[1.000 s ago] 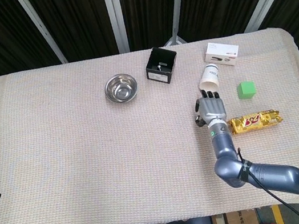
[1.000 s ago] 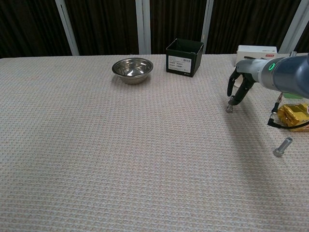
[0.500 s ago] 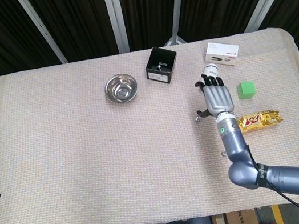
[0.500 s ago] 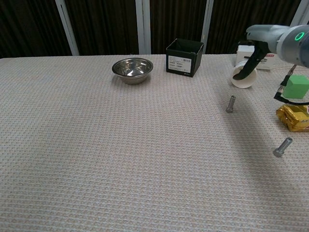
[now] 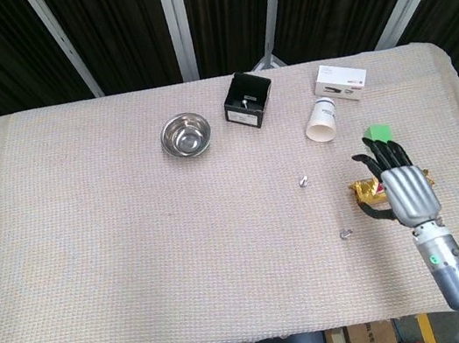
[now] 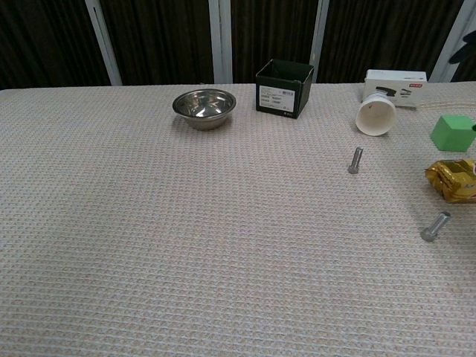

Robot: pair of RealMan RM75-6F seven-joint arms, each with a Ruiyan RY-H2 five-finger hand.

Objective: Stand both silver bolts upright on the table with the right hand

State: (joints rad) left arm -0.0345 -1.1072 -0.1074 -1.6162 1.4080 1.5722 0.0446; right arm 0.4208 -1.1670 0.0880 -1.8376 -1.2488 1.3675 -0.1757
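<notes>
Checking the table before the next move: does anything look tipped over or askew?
Yes. The white paper cup lies on its side beside the white box, mouth facing the camera. The nearer silver bolt stands upright near the gold snack packet, as does the farther silver bolt.

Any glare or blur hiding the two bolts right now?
Chest view: both sharp, evenly lit, the far bolt upright, the near bolt upright too, faint shadows only. Head view: same bolts are tiny specks, posture unreadable; right hand sharp, fingers spread.
</notes>
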